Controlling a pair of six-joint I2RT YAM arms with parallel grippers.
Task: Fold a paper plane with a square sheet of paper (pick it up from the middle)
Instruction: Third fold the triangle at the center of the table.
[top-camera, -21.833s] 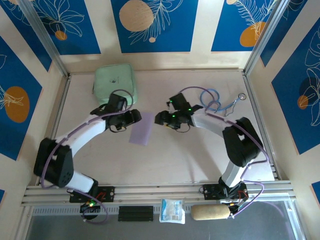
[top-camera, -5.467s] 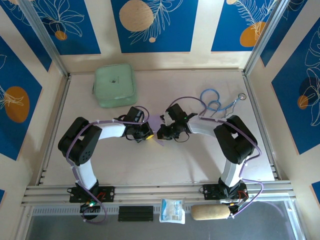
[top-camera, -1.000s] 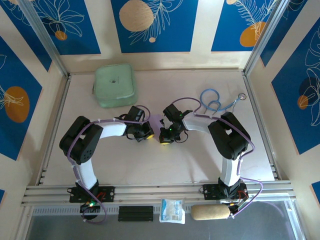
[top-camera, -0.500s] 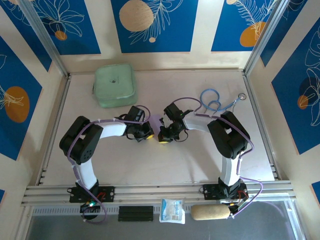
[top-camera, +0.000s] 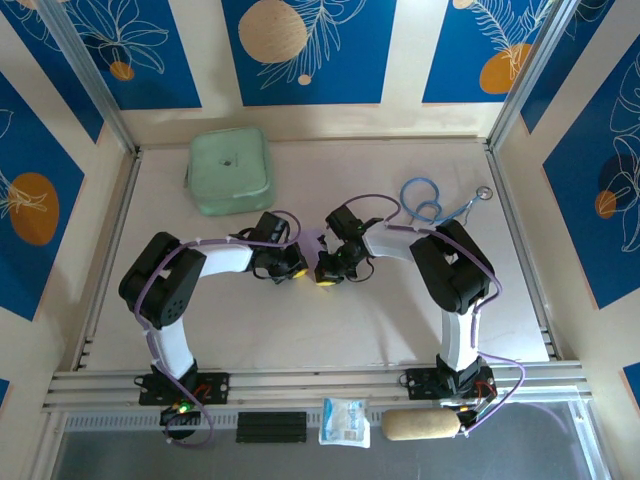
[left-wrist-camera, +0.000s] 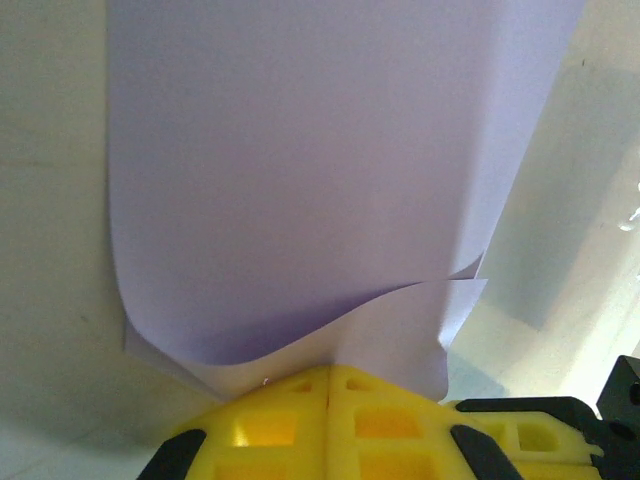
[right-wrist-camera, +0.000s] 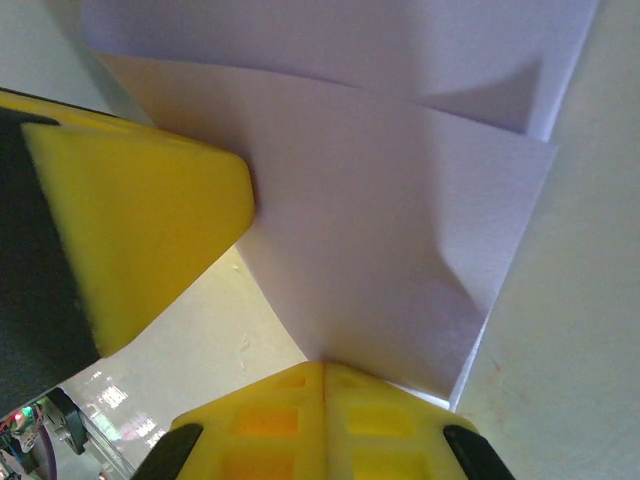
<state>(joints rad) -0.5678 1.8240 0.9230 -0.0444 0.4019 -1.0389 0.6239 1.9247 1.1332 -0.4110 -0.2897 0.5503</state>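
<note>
Midway across the desk (top-camera: 330, 330), well clear of its edges, the lilac sheet of paper (left-wrist-camera: 300, 180) is held doubled over, its layers bowed. The left gripper (left-wrist-camera: 330, 372) and right gripper (right-wrist-camera: 325, 365) are each clenched on an edge. A fold appears under way; next, likely, the layers need aligning and the crease pressing flat.

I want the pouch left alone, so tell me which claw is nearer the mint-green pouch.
Left. The left claw sits toward the bases and right of the mint-green pouch; the right claw lies farther right.
</note>
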